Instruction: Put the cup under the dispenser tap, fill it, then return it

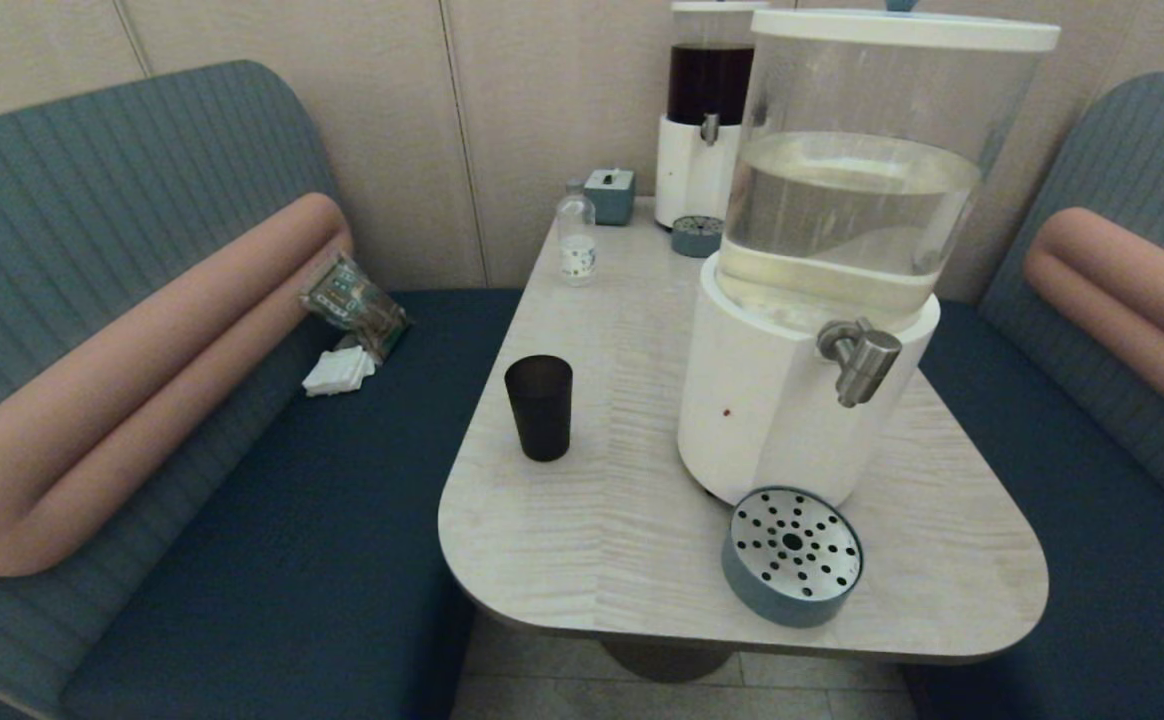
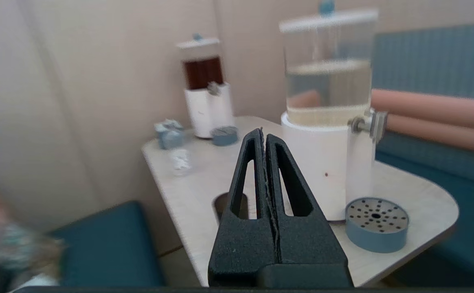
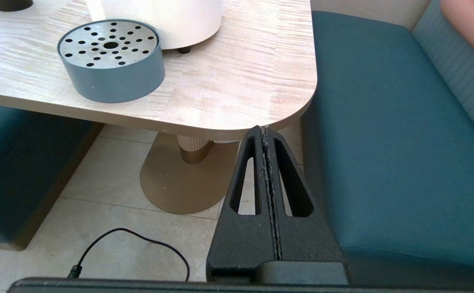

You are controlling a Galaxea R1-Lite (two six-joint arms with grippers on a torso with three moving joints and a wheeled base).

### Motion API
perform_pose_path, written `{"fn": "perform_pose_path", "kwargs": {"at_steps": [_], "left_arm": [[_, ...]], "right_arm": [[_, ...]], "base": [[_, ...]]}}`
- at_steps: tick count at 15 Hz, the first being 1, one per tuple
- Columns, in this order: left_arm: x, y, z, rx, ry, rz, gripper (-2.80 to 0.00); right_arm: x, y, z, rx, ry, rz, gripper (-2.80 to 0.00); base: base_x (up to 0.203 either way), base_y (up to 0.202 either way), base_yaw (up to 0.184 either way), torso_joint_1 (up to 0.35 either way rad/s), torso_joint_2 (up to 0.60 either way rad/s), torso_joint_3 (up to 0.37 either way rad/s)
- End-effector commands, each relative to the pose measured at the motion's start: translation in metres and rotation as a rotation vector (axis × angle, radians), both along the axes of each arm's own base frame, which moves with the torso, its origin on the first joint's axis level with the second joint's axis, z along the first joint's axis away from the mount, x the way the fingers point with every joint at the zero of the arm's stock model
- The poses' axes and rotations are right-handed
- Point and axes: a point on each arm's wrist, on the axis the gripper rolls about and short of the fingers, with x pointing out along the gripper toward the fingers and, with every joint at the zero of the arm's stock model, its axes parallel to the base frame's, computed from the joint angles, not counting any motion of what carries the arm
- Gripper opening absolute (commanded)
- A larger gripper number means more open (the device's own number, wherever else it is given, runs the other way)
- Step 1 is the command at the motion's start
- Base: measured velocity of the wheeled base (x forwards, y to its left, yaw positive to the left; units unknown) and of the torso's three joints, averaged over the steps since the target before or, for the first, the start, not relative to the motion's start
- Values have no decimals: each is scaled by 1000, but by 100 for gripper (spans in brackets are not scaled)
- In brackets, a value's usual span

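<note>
While both grippers [image 2: 264, 134] [image 3: 264, 132] closed, empty: cup [image 1: 539, 407] beside dispenser, drip tray [image 1: 792, 555] below tap [image 1: 860, 359].

Cup [image 1: 539, 407] is flanked by bare table [image 1: 602, 520] near and left; dispenser [image 1: 792, 400] stands right, drip tray [image 1: 792, 555] under tap [image 1: 860, 358].

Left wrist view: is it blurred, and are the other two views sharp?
Left wrist view: smeared throughout, the shut black left pincer least. Head view: sharp, with the matte black tapered cup crisp. Right wrist view: sharp on the perforated grey-blue round drip tray.
</note>
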Motion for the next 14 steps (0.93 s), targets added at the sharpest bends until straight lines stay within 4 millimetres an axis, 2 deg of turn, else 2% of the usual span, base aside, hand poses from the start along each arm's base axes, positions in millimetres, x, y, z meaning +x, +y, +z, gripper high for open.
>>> {"fn": "perform_pose_path", "kwargs": {"at_steps": [1, 4, 6, 8, 9, 12, 14], "left_arm": [[-60, 13, -2, 0, 11, 41, -280], [-88, 8, 2, 1, -42, 204, -280], [-103, 7, -14, 12, -85, 197, -280], [-110, 6, -41, 24, -76, 183, -280], [-108, 6, -56, 35, -41, 178, -280], [-77, 6, -107, 66, 131, 185, -280], [-61, 7, -139, 95, 211, 250, -280]], "right_arm": [[0, 0, 0, -1, -1, 0, -280], [0, 0, 0, -1, -1, 0, -280], [0, 0, 0, -1, -1, 0, -280], [0, 0, 0, -1, -1, 0, -280], [0, 0, 0, -1, -1, 0, -280], [0, 0, 0, -1, -1, 0, -280], [0, 0, 0, -1, -1, 0, -280]], "base": [[0, 0, 0, 0, 0, 0], [0, 0, 0, 0, 0, 0], [0, 0, 0, 0, 0, 0], [0, 0, 0, 0, 0, 0], [0, 0, 0, 0, 0, 0], [0, 0, 0, 0, 0, 0], [0, 0, 0, 0, 0, 0]]}}
